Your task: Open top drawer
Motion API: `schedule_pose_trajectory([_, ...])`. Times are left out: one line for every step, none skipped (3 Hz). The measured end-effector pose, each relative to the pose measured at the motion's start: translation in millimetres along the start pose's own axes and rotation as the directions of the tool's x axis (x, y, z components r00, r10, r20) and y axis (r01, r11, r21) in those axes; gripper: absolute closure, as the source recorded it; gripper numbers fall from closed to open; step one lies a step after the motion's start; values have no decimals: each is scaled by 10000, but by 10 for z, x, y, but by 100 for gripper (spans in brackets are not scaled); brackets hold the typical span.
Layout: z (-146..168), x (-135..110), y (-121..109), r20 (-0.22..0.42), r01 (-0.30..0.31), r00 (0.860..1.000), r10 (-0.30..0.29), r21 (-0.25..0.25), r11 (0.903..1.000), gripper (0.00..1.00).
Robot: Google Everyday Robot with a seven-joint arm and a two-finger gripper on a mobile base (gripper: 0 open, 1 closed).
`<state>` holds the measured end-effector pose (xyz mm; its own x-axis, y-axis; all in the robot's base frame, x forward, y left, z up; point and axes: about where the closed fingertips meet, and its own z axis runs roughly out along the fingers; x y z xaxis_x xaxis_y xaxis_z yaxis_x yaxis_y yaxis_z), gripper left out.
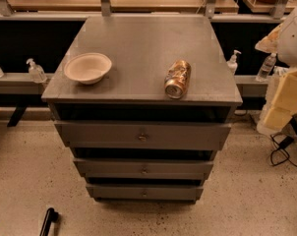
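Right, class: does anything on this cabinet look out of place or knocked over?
Yes: the gold can lies on its side near the front edge of the cabinet top, right of the upright bowl. The top drawer looks square. The hand is raised at the right, beside the cabinet.

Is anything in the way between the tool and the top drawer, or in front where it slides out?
Nothing visible does. The tool, the open gripper at the right, has only air between it and the top drawer. The bowl and can lie on the cabinet top, above the drawer's path.
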<state>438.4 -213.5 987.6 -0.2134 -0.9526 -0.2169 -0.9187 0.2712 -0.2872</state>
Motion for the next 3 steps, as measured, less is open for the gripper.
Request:
schedule_pose_trajectory([0,0,0,0,0,10000,0,0,10000,0])
schedule_pose_trajectory([123,-42,57,1075,-163,9940,185,-209,9996,0])
schedule_pose_trajectory([663,-496,493,3001,1024,9502,-845,-445,9937,0])
